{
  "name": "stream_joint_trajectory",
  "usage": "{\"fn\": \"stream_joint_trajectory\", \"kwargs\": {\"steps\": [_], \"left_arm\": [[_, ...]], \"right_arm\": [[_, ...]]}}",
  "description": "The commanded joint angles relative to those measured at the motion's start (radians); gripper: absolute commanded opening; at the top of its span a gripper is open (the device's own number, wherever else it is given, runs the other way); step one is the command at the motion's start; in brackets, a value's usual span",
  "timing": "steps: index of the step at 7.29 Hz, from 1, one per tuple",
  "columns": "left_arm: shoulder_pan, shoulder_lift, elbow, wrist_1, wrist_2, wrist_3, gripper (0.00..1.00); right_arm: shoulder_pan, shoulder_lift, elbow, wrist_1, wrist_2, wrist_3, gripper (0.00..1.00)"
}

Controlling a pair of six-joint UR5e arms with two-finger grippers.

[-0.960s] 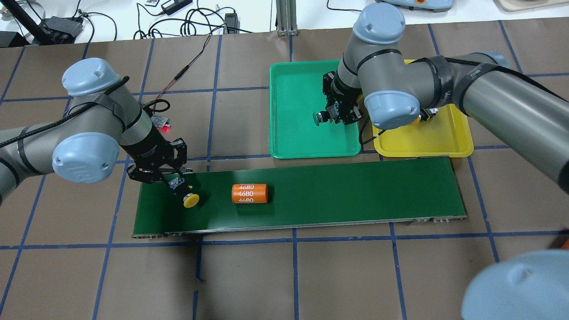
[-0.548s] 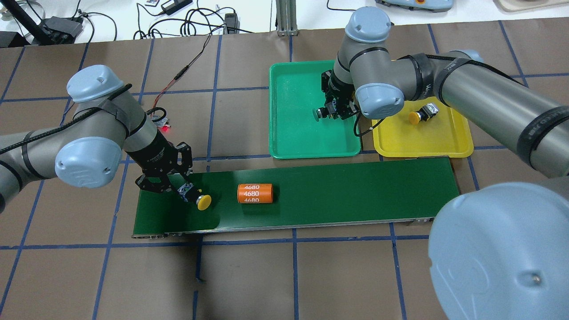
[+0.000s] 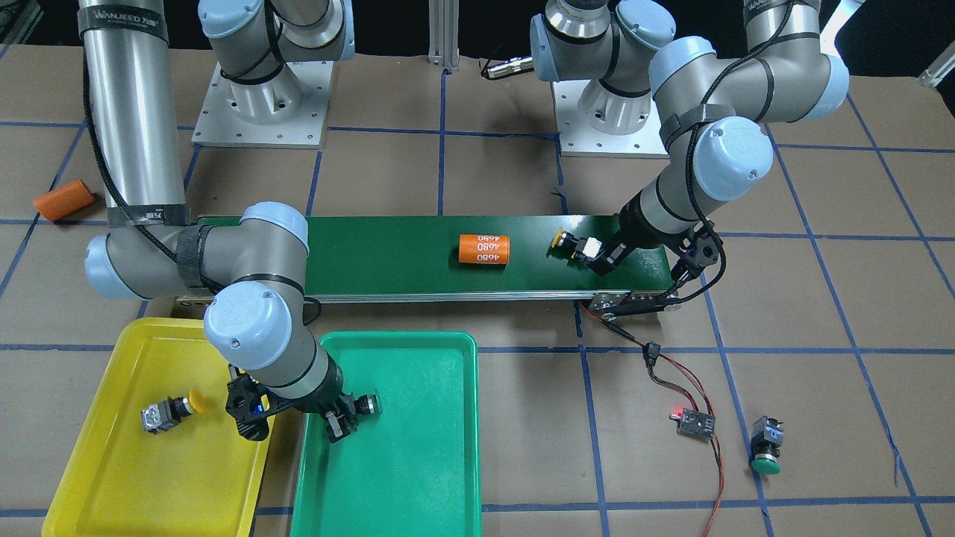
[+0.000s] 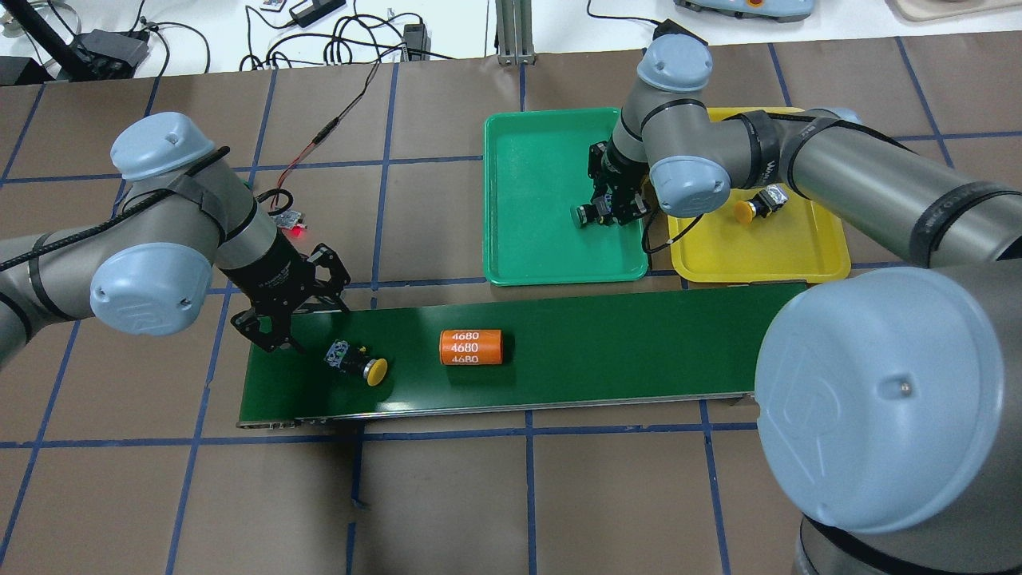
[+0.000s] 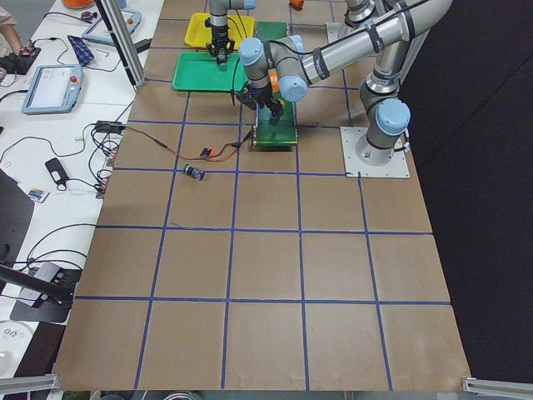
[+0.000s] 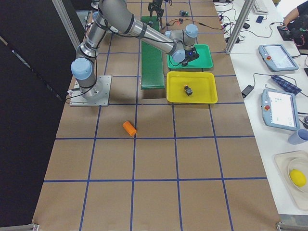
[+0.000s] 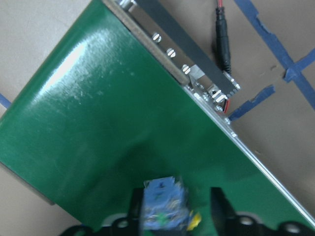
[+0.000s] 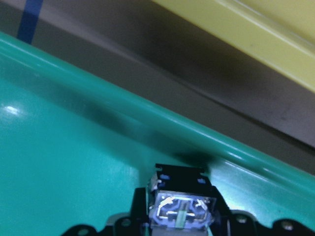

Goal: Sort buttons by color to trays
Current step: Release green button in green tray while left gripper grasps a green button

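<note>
Fingers [image 7: 219,202] spread on left gripper [image 4: 315,327]; right gripper [image 4: 611,209] clamps green button [image 4: 580,214], pointing down.

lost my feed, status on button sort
Left claw open, yellow button lying on belt. Right claw shut on green button over green tray. Orange cylinder on belt.

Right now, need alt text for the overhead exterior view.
The right claw holds a green-capped button inside the green tray, while the open left claw sits beside a yellow-capped button lying on the conveyor belt. An orange cylinder lies further along the belt; a second yellow-capped button is in the yellow tray.
</note>
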Motion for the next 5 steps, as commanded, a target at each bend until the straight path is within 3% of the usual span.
{"fn": "stream_joint_trajectory", "kwargs": {"steps": [1,3,5], "left_arm": [[0.054,-0.014,0.09,0.001,0.128,0.255,1.0],[0.164,-0.138,0.274,0.013,0.17,0.685,1.0],[0.192,-0.314,0.501,0.012,0.168,0.917,1.0]], "right_arm": [[-0.031,-0.007,-0.003,0.008,-0.001,-0.01,0.0],[-0.054,-0.007,0.014,0.02,-0.064,-0.052,0.0],[-0.054,-0.01,0.014,0.028,-0.064,-0.052,0.0]]}}
